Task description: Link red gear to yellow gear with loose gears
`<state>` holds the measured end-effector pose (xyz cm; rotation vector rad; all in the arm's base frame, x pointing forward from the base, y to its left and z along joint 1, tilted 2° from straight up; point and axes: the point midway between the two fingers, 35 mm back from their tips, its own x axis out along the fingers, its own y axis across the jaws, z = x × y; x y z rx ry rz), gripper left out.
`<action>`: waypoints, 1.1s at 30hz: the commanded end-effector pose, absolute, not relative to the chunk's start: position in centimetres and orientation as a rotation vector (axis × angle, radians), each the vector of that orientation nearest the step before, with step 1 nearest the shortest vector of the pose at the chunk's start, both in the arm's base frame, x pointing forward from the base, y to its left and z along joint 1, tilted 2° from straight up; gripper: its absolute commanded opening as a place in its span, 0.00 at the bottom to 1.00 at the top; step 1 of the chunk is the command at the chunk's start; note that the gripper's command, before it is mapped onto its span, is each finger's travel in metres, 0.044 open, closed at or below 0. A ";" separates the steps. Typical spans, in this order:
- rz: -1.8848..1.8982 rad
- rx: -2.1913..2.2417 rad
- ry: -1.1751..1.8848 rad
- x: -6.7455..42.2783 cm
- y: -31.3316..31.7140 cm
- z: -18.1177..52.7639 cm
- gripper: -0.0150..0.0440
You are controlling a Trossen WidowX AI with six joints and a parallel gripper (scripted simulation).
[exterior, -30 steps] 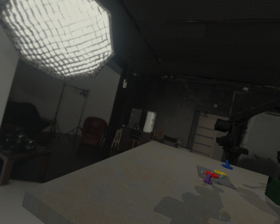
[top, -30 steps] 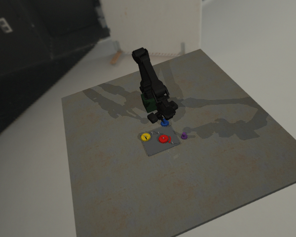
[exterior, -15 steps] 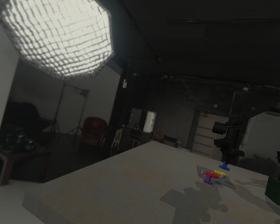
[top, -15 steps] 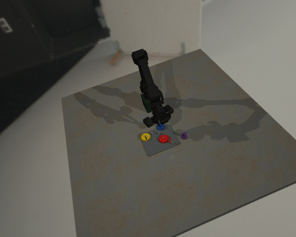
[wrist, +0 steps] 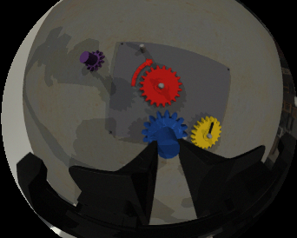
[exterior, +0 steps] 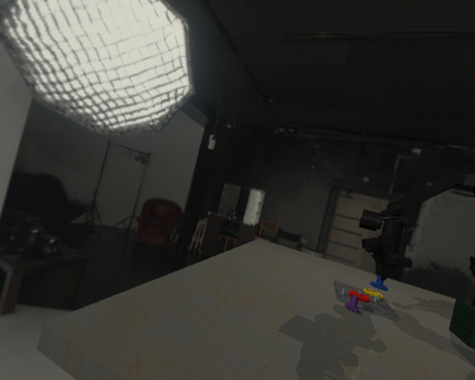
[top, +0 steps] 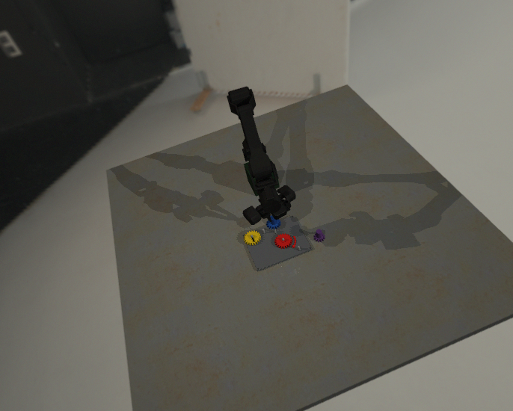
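Grey-brown table (top: pixel 299 333) (exterior: pixel 219 326) (wrist: pixel 195 26), broad, with shadows of the arm across it. Black arm (top: pixel 254 141) (exterior: pixel 432 192) reaches over from a green block (exterior: pixel 470 322), its wrist pointing down.

Gripper (top: pixel 272 217) (exterior: pixel 380 277) (wrist: pixel 167 143) at the board's arm-side edge, pinching the upright stem of the blue gear.

Grey board (top: pixel 274 256) (exterior: pixel 386 309) (wrist: pixel 204 82) flat on the table.

Red gear (top: pixel 279 242) (exterior: pixel 358 296) (wrist: pixel 152 91) on a peg, inward from the edges. Yellow gear (top: pixel 248 236) (exterior: pixel 373 293) (wrist: pixel 201 135), black stripe, on its own peg near a board edge, apart from the red one.

Blue gear (top: pixel 273 223) (exterior: pixel 378 286) (wrist: pixel 165 126) aloft, teeth below the fingers, not seated. Whether it lines up with a peg, cannot tell.

Purple gear (top: pixel 319 236) (exterior: pixel 353 305) (wrist: pixel 91 60), small, stem up, on the table just off the board, on the red gear's side.

Curved red arrow (top: pixel 293 246) (wrist: pixel 136 72) beside the red gear. Smallest: a bare pale peg (top: pixel 299 247) (exterior: pixel 342 290) (wrist: pixel 142 49) near the arrow; more pegs (top: pixel 263 231) (exterior: pixel 375 299) toward the arm.
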<state>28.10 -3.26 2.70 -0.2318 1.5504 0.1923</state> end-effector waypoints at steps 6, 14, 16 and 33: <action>0.194 -0.238 1.550 28.1 -3.4 2.9 0.25; 0.194 -0.238 1.550 28.1 -3.4 2.9 0.25; 0.199 -0.243 1.550 28.1 -3.4 2.8 0.25; 0.318 -0.363 1.537 28.1 -3.5 0.5 0.25</action>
